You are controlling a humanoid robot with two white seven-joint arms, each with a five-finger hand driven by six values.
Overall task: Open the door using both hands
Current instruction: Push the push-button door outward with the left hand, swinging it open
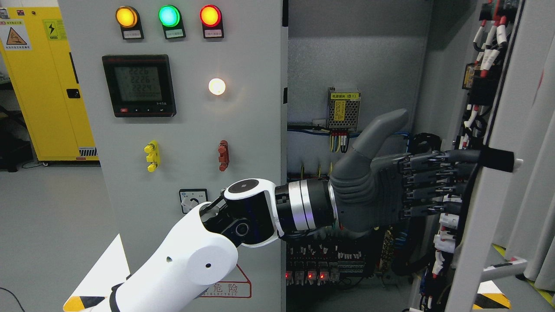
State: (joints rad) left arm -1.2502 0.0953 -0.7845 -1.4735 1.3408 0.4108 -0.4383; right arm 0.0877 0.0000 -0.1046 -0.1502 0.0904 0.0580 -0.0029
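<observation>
The grey electrical cabinet's right door (492,216) stands swung open and is seen nearly edge-on at the right, with wiring on its inner face. A light grey handle (498,159) sticks out of its outer side. My left arm comes in from the lower left and reaches across the opening. My left hand (433,184) is open, its fingers (427,173) stretched flat toward the door's inner face and the thumb pointing up. Whether the tips touch the door I cannot tell. The left door (195,130) is closed. My right arm does not show.
The left door carries three lamps, a meter (138,85) and switches. Inside the cabinet are a power supply (344,108), cables and terminal rows (321,260) with red lights. A yellow cabinet (47,86) stands at the far left on the grey floor.
</observation>
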